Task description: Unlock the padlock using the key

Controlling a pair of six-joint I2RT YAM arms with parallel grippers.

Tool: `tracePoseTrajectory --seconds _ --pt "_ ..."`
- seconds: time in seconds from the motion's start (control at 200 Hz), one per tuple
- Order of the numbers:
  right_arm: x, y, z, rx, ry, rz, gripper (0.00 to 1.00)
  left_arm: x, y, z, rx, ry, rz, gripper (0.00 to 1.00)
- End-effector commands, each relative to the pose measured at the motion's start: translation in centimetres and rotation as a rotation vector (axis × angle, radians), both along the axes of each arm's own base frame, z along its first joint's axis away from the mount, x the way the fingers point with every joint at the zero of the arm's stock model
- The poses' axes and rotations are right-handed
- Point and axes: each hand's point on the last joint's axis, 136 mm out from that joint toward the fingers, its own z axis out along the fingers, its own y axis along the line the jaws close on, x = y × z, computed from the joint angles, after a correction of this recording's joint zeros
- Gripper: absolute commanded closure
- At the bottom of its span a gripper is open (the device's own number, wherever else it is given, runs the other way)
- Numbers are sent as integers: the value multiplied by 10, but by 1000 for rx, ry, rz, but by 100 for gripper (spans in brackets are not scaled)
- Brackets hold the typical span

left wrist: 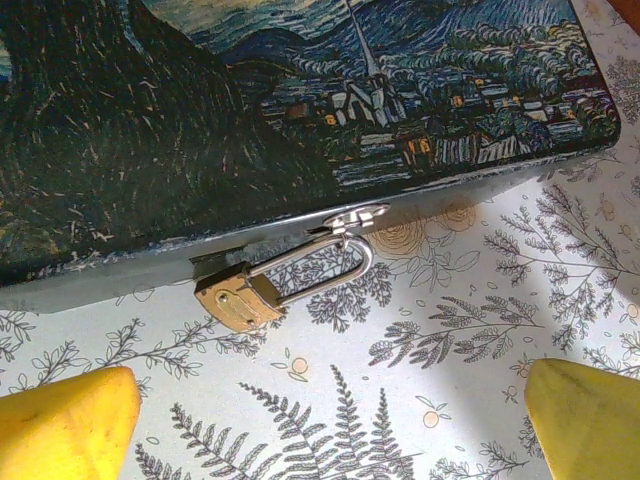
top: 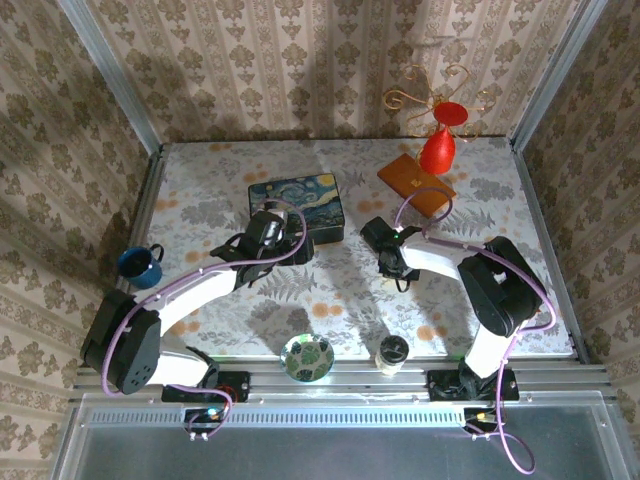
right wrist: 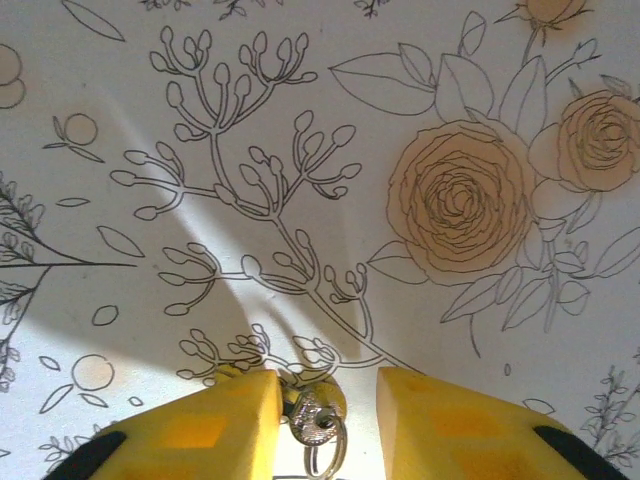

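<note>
well, nearest the arms, the right gripper [top: 390, 262] is hanging low over the flowered table [top: 330, 300], off to the right of the painted box [top: 297, 205] and a little nearer than it. the overhead view is giving the arm's place beside the box. the right wrist view is adding the close detail: the key [right wrist: 312, 420], with its ring, is lying on the table between the two yellow fingers [right wrist: 220, 425]. the jaws are standing narrowly apart around the key, and whether they are pinching it i cannot tell.

further on, the left gripper [top: 272, 232] is hovering just at the box's near side, its jaws spread wide and touching nothing. its wrist view is showing the padlock [left wrist: 238, 296] lying on the table against the box's near wall, with its silvery shackle [left wrist: 330, 270] threaded through the box's hasp [left wrist: 357, 217].
</note>
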Motion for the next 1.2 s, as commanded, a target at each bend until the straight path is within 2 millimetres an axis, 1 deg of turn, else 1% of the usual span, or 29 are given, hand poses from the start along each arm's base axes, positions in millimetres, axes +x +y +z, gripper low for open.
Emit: tracePoseTrajectory --seconds 0.0,0.07,0.21,0.32,0.48,0.535,0.64,0.735,0.865,0.89,0.991,1.071,1.191 --pt "-7 2 -7 54 18 -30 73 1 6 4 -8 -14 21 0" --pt "-7 3 -5 59 15 -31 78 0 7 3 -7 -14 23 0" --pt "-7 1 -2 61 3 -35 84 0 9 4 -9 -16 31 0" --pt "-5 -1 1 57 -9 -38 87 0 11 5 -12 -19 36 0" --pt "-4 -3 5 57 -23 -41 88 1 11 6 -15 -23 39 0" --pt "-4 -3 6 59 -25 -40 91 1 11 7 -16 -24 39 0" --pt "-3 -2 10 63 -34 -37 100 2 11 8 -18 -27 40 0" --pt "-1 1 15 78 -45 -26 100 2 12 10 -16 -31 42 0" --pt "1 9 31 126 -70 8 100 4 14 15 -17 -42 51 0" --pt "7 15 37 156 -104 20 100 4 15 17 -19 -43 54 0" --pt "12 32 58 255 -162 85 100 5 14 26 -50 -59 54 0" --pt "14 44 74 323 -194 132 100 6 12 35 -86 -72 46 0" --pt "15 70 101 453 -243 235 100 8 13 49 -114 -68 45 0"
